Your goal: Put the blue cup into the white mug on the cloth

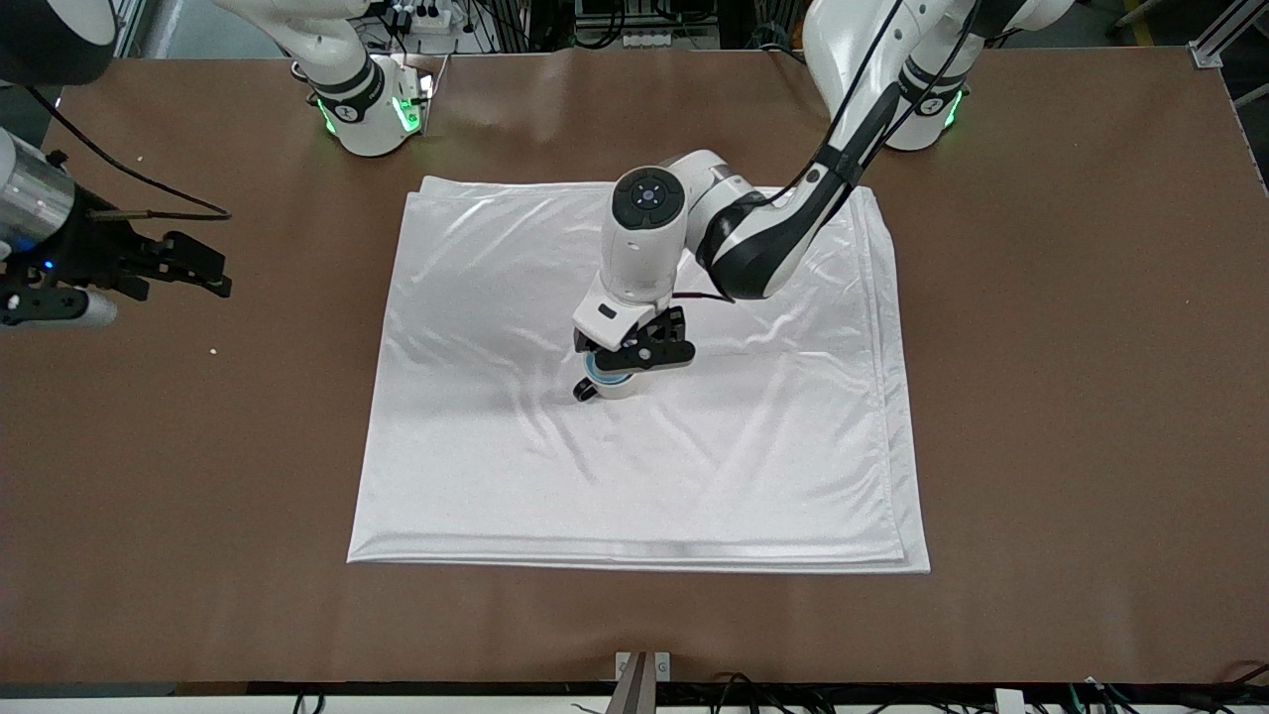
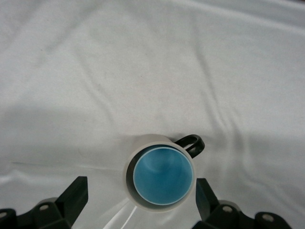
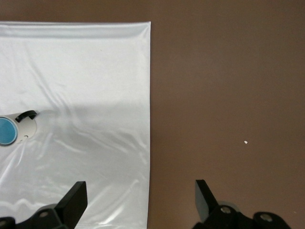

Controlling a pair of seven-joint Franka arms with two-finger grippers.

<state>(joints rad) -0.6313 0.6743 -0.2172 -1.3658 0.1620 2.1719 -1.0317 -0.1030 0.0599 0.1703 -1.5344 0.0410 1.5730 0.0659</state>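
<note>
- The blue cup sits nested inside the white mug, low centre in the left wrist view (black handle showing).
- The mug stands on the cloth, mid-frame in the front view.
- The left gripper hovers over it, fingers spread, grasping nothing.
- The right gripper waits at the frame's left edge over bare table, fingers apart.

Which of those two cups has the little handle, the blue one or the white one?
The white mug: a black loop handle sticks out from its side. The blue cup nested inside it is plain, with no handle. Both stand on the cloth.
</note>
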